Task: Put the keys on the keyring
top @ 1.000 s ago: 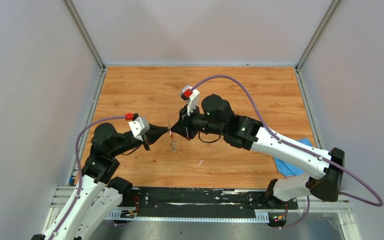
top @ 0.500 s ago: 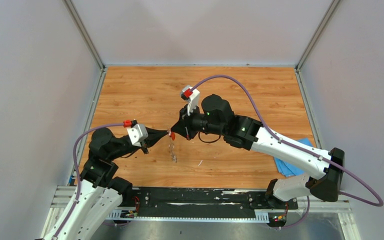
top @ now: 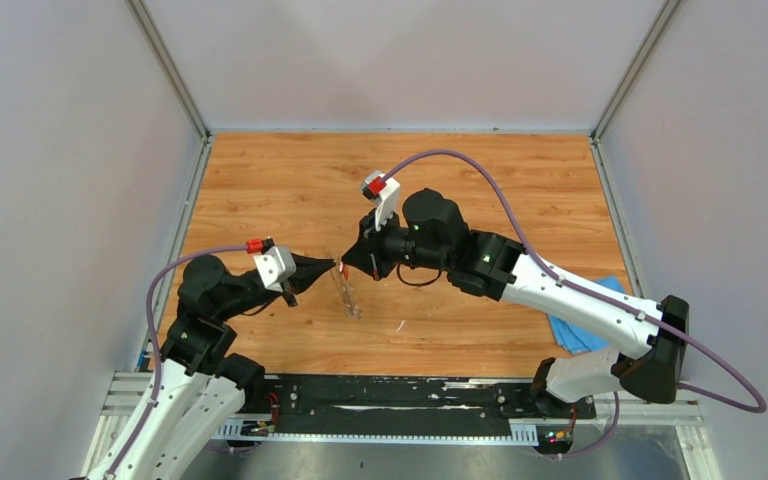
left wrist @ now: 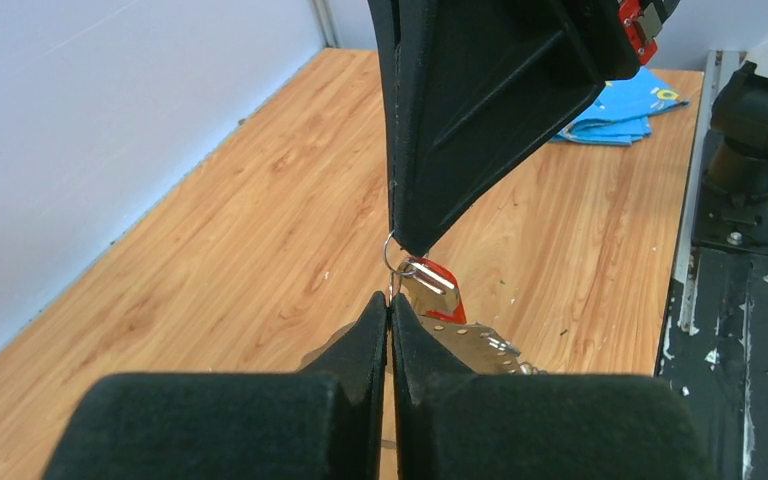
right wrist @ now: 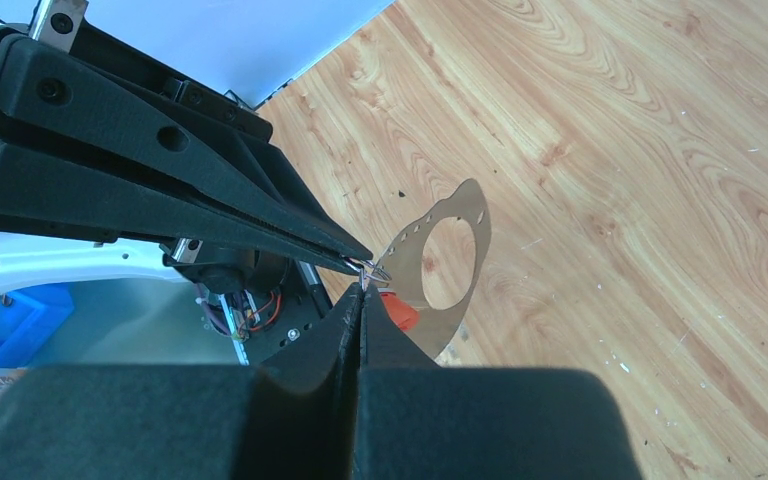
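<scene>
The left fingers (top: 318, 267) are shut tight, up in the air over the tabletop (top: 460, 180). Their tip meets a little wire loop (right wrist: 374, 268). The red key (right wrist: 400, 310) and the big grey keyring (right wrist: 442, 322) hang right there, close together. The right fingers (top: 362, 257) are shut too, and both pairs seem to pinch that loop. I cannot tell if the red key is truly on. No blue key shows, so it is likely left to do. A blue cloth (top: 575, 332) lies far right.
</scene>
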Available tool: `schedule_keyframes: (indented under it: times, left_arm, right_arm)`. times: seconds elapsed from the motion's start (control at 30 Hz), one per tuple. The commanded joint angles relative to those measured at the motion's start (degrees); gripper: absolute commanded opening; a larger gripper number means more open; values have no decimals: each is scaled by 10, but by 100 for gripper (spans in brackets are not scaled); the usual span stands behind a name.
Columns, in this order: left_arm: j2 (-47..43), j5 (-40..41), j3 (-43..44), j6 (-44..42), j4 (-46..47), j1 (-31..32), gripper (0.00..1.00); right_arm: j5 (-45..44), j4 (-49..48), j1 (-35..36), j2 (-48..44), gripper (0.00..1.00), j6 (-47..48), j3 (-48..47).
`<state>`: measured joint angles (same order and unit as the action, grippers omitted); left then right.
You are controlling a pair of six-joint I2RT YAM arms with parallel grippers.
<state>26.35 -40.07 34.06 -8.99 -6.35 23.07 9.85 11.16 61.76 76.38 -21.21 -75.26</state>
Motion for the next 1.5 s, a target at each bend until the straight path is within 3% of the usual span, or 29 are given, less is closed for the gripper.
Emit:
schedule_keyframes:
  times: [0.0,1.0,1.47]
  left_arm:
    - [-1,9,5,5,13,3,0]
    - [-4,12,8,25,35,3,0]
    - [-3,13,16,27,40,3,0]
  right_arm:
    - [-4,3,8,-10,0,-5,10]
    - [-7,2,5,-13,0,-19,36]
    - [39,-66,-21,-42,0,-41,97]
